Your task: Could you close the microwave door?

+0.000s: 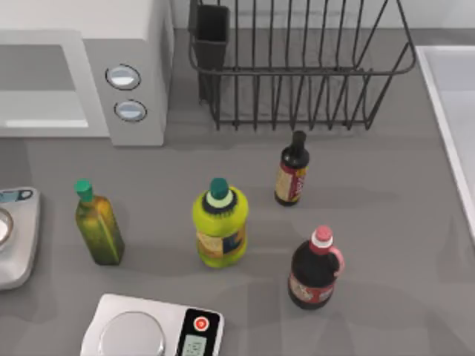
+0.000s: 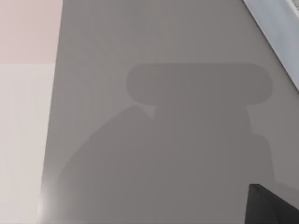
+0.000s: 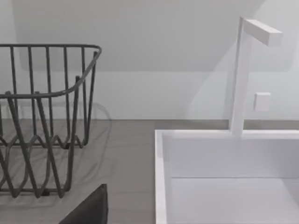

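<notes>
Left gripper (image 2: 276,208): dark edge only, over bare grey table (image 2: 154,140), its shadow beneath. Grip state cannot be told.

Right gripper (image 3: 91,210): dark edge only, grip state likewise cannot be told. Ahead of it stand the wire dish rack (image 3: 46,93) to one side and the white sink (image 3: 161,177) with its tap (image 3: 239,79) to the other.

Microwave (image 1: 137,44): far-left corner of the table, just beside the rack, knobs (image 1: 123,76) facing forward. A dark cutlery cup (image 1: 212,26) sits in the rack's corner nearest the microwave.

— What of the AgileX arms can be seen?
— A dark, nearly black angular piece (image 2: 273,205) at five o'clock in the left wrist view.
— And the right?
— A similar matte black wedge (image 3: 91,210), at seven o'clock.
</notes>
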Tool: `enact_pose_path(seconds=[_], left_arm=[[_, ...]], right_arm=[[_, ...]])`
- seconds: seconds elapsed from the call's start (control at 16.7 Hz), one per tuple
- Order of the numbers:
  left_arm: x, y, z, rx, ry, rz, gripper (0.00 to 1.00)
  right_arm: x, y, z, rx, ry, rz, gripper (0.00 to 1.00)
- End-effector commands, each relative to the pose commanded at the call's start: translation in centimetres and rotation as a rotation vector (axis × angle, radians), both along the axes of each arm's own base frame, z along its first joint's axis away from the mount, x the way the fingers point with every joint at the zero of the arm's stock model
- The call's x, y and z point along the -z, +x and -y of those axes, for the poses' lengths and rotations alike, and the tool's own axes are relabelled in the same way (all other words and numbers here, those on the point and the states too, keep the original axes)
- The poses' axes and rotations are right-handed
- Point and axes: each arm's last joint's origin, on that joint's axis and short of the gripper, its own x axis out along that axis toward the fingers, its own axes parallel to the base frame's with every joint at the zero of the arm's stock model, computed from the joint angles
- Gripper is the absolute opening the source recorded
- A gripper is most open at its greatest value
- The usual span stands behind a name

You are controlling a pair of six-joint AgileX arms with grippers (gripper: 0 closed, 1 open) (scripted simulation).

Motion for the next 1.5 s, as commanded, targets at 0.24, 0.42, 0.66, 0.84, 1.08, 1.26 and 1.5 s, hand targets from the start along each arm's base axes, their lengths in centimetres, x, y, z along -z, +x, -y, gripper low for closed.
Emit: enact_pose_path(seconds=[0.24, 0.42, 0.66, 0.84, 1.08, 1.26, 1.5], left_arm=[[-0.1, 0.0, 0.2, -0.004, -0.002, 0.002, 0.0], [-0.7, 0.3, 2.3, -0.004, 0.011, 0.013, 0.0], [-0.8, 0.4, 6.5, -0.001, 0.009, 0.014, 0.0], [-0.2, -0.1, 9.0, -0.002, -0.002, 0.006, 0.0], [0.1, -0.3, 9.9, -0.004, -0.008, -0.002, 0.0], [-0.7, 0.1, 9.3, -0.025, 0.035, 0.014, 0.0], [-0.7, 0.5, 11.7, -0.029, 0.035, 0.0, 0.0]], right_arm=[[0.0, 0.0, 0.0, 0.0, 0.0, 0.0, 1.0], [0.0, 0.0, 0.0, 0.0, 0.0, 0.0, 1.0], [0.0, 0.0, 0.0, 0.0, 0.0, 0.0, 1.0], [0.0, 0.0, 0.0, 0.0, 0.0, 0.0, 1.0], [0.0, 0.0, 0.0, 0.0, 0.0, 0.0, 1.0], [0.0, 0.0, 0.0, 0.0, 0.0, 0.0, 1.0], [0.0, 0.0, 0.0, 0.0, 0.0, 0.0, 1.0]])
